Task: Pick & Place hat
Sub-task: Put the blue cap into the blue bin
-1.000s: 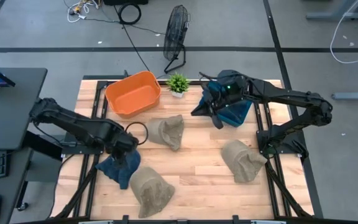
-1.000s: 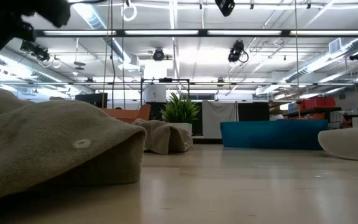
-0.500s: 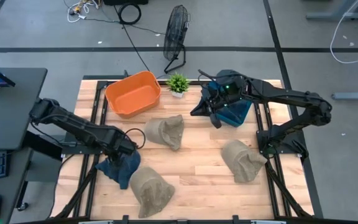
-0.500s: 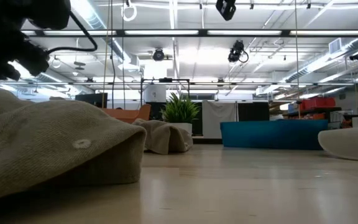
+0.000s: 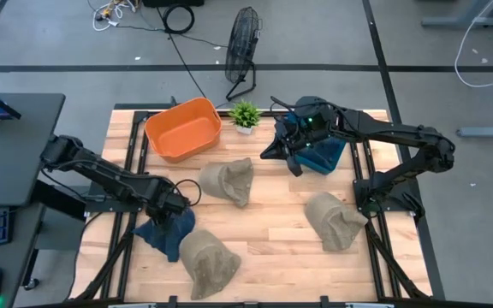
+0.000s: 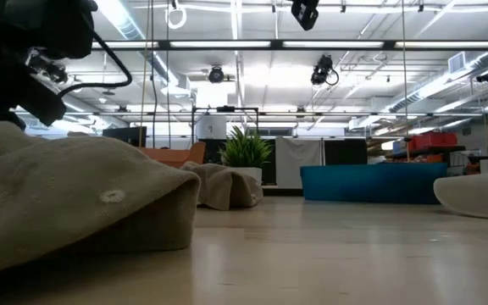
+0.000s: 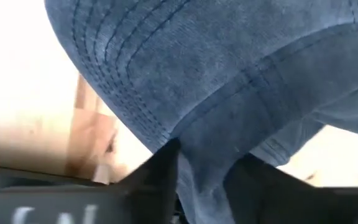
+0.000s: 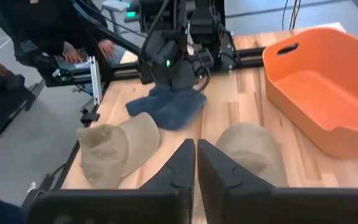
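Observation:
A dark blue hat [image 5: 161,235] lies near the table's left edge, and my left gripper [image 5: 174,208] is closing on it from above. In the left wrist view the blue cloth [image 7: 229,74] fills the picture. In the right wrist view the same hat [image 8: 166,109] rests flat on the wood. My right gripper [image 5: 284,152] hovers shut and empty over the far middle of the table, beside a teal bin [image 5: 325,154]. The orange basket [image 5: 184,128] stands at the far left. My left gripper is closing on a raised fold of the blue hat's cloth [image 7: 201,165] between its two fingers [image 7: 157,183]. It comes at the hat from above, pointing down. The hat spreads out around the fingers and lies on the table [image 8: 185,102].
Three tan hats lie on the table: one at the middle [image 5: 229,180], one at the near left [image 5: 205,261] right beside the blue hat, one at the near right [image 5: 332,221]. A small potted plant [image 5: 245,114] stands at the far edge. A person's hands [image 8: 104,48] show beyond the left side.
My left gripper has come down onto the blue hat: in the low view its arm has dropped further into the picture. The right gripper has barely moved.

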`<state>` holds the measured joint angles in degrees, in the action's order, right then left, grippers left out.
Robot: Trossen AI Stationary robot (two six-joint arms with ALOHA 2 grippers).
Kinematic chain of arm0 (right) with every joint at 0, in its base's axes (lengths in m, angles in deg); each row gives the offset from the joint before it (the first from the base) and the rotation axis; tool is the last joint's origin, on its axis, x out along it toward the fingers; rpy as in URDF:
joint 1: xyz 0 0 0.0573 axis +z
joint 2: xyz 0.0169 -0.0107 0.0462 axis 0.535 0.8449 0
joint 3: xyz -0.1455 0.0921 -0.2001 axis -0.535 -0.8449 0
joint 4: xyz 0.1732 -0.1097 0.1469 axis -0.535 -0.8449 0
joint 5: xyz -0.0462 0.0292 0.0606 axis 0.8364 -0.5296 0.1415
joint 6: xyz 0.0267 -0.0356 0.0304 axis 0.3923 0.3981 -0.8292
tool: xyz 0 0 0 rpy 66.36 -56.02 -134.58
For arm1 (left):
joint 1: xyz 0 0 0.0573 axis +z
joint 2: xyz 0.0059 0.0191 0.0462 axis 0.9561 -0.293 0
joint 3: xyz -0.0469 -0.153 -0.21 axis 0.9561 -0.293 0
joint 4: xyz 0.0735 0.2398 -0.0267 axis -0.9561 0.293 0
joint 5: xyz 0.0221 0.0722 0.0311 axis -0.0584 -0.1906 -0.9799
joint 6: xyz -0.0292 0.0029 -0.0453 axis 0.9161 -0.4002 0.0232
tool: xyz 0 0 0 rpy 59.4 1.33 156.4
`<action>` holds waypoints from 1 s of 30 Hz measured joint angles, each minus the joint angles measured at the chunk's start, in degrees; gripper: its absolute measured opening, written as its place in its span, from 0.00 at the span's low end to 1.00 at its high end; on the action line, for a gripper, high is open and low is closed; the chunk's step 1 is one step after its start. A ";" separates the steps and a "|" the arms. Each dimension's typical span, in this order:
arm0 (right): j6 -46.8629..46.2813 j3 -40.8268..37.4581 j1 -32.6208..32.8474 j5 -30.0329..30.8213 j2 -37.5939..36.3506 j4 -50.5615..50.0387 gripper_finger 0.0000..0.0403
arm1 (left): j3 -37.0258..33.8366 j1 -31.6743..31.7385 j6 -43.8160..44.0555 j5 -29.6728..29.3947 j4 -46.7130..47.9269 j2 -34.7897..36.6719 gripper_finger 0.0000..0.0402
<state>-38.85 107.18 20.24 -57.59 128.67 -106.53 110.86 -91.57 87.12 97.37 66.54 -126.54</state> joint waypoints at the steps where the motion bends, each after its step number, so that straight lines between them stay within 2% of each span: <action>1: 0.02 0.00 0.00 -0.07 0.00 -0.57 0.05 | 0.34 0.02 0.83 0.60 -0.24 0.00 0.20; 3: 0.02 0.00 0.08 -0.55 0.00 -1.60 0.07 | 1.46 0.07 2.29 2.45 -0.19 -0.02 0.08; 5: 0.54 0.00 0.35 -0.11 0.00 -3.23 0.10 | 3.02 0.07 5.24 3.98 0.30 -0.02 0.03; 9: 0.84 0.00 1.03 1.77 0.00 -4.55 0.19 | 8.48 0.07 12.86 4.82 2.08 -0.02 0.02; 15: 0.51 0.00 3.18 3.06 0.00 -4.35 0.38 | 21.40 0.84 30.13 3.66 12.53 0.00 0.01; 19: 1.18 0.00 5.67 3.14 0.40 -1.88 0.49 | 29.19 1.43 42.34 -0.88 12.63 0.02 0.01; 21: 1.63 0.00 7.25 4.70 1.03 0.75 0.53 | 31.37 1.76 46.21 -6.67 10.45 0.02 0.02; 23: 3.33 0.00 8.68 7.59 1.74 2.35 0.56 | 31.93 1.85 47.08 -13.20 5.34 0.02 0.02; 25: 5.81 0.00 10.09 10.27 2.83 4.89 0.58 | 31.79 2.43 47.07 -17.28 0.10 0.00 0.02; 30: 11.38 0.00 11.97 13.16 6.29 8.81 0.59 | 30.62 4.58 45.84 -20.99 -8.65 -1.84 0.02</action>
<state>-27.47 107.18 32.21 -44.43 134.96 -97.72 141.48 -86.99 132.97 76.37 57.89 -128.38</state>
